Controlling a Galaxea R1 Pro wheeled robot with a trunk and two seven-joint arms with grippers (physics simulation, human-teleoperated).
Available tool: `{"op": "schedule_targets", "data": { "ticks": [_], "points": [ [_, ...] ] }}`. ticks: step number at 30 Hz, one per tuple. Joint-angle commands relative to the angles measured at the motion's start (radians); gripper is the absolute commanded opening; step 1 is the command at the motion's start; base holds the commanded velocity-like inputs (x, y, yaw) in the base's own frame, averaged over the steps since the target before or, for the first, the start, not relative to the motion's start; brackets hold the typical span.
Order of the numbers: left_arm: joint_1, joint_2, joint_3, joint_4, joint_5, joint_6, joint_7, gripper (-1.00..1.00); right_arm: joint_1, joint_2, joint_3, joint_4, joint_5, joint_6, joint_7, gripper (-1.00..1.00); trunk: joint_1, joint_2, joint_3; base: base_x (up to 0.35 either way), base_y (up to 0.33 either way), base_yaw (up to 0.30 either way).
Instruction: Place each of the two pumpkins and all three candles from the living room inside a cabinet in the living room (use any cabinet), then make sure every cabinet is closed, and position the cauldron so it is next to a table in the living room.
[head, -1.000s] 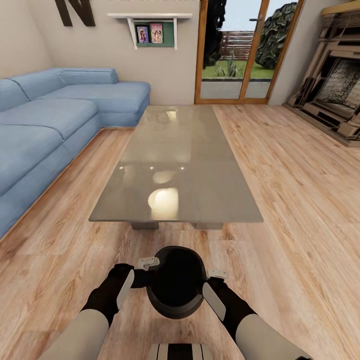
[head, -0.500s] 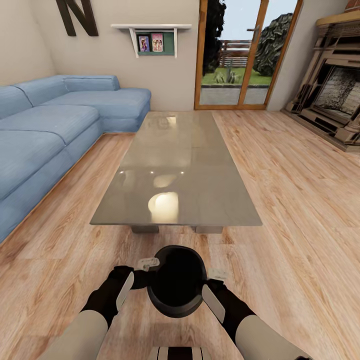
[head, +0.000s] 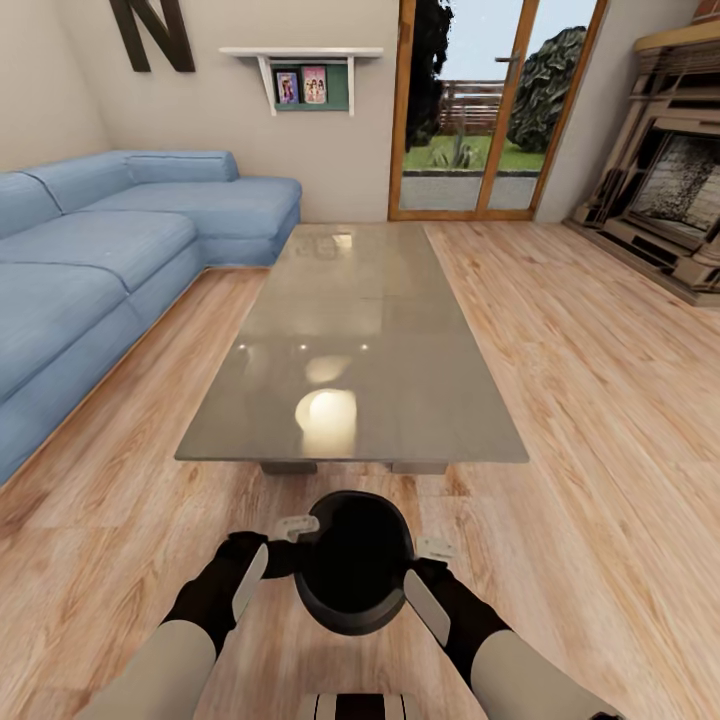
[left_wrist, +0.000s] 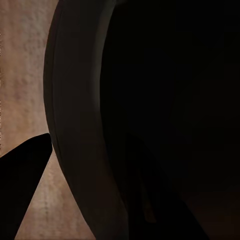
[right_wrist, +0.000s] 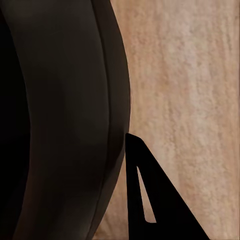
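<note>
Two grippers are being pressed onto the black cauldron, the left gripper clamped on its left rim and the right gripper on its right. It is being held over the wooden floor, near the short end of the glass-topped coffee table.

Right wrist view. The black cauldron occupied most of the frame, its curved outer wall and rim band running top to bottom, with the interior lost in shadow. One dark, pointed finger of the right gripper lay just outside the wall; contact could not be confirmed. Pale wooden floor with lengthwise grain showed beyond the pot.
</note>
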Motion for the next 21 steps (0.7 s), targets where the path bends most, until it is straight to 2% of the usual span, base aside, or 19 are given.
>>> {"op": "schedule_targets", "data": {
  "ticks": [1, 5, 16, 21],
  "points": [
    [0.0, 0.001, 0.019, -0.001, 0.038, 0.009, -0.002, -1.0, -0.001, 0.0, -0.024, -0.024, 0.002, -0.007, 0.061, -1.0, 0.0, 0.0, -0.001, 0.152, 0.0, 0.0],
    [0.0, 0.001, 0.019, -0.001, 0.038, 0.007, -0.002, -1.0, -0.001, 0.0, -0.024, -0.024, 0.002, -0.007, 0.062, -1.0, 0.0, 0.0, -0.001, 0.184, 0.0, 0.0],
    [0.0, 0.001, 0.021, -0.001, 0.039, 0.006, -0.002, -1.0, -0.001, 0.0, -0.024, -0.024, 0.002, -0.007, 0.062, -1.0, 0.0, 0.0, -0.001, 0.008, 0.0, 0.0],
    [0.0, 0.001, 0.02, -0.001, 0.038, 0.006, -0.002, -1.0, -0.001, 0.0, -0.024, -0.024, 0.002, -0.007, 0.062, -1.0, 0.001, -0.001, -0.012, 0.0, 0.0, 0.0]
  ]
}}
